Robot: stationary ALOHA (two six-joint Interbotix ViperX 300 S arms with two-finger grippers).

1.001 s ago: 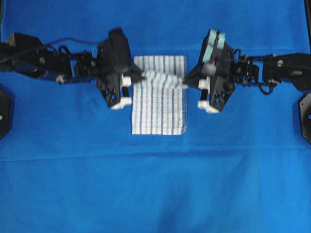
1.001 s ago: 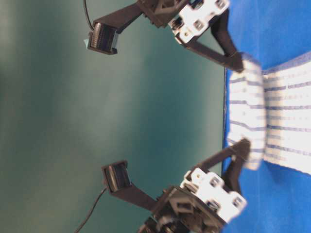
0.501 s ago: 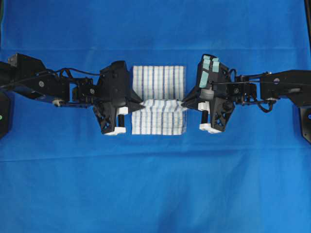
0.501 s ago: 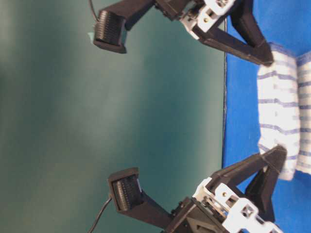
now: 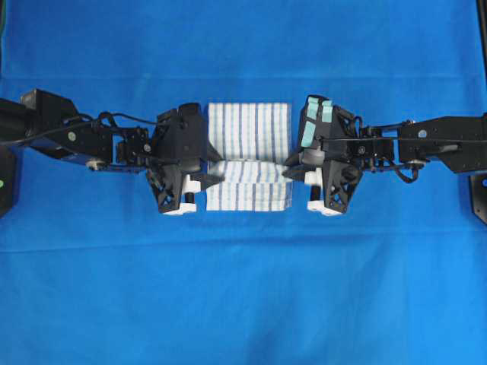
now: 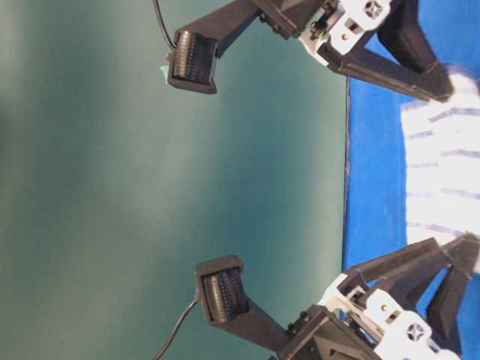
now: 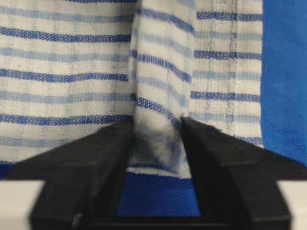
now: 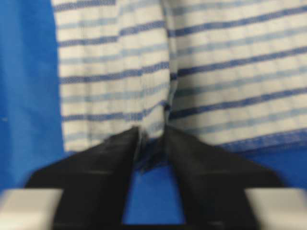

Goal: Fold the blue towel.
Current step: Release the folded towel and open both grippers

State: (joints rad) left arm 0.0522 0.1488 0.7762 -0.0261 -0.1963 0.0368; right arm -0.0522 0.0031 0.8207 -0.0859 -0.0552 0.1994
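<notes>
The blue towel, white with dark and pale blue stripes, lies on the sheet between the two arms, with an upper layer drawn over its near half. At the towel's left edge my left gripper is open; a blurred strip of cloth still stands between its fingers. My right gripper, at the right edge, is also open. Its fingers are slightly parted around a blurred bit of hem. In the table-level view the towel lies between both grippers.
A large plain blue sheet covers the table under everything. Both black arms reach in from the sides at the towel's level. A plain green wall shows behind the table edge.
Both grippers carried the pinched towel edge toward the near side and lowered it. Their jaws, shut on the cloth before, have now parted.
</notes>
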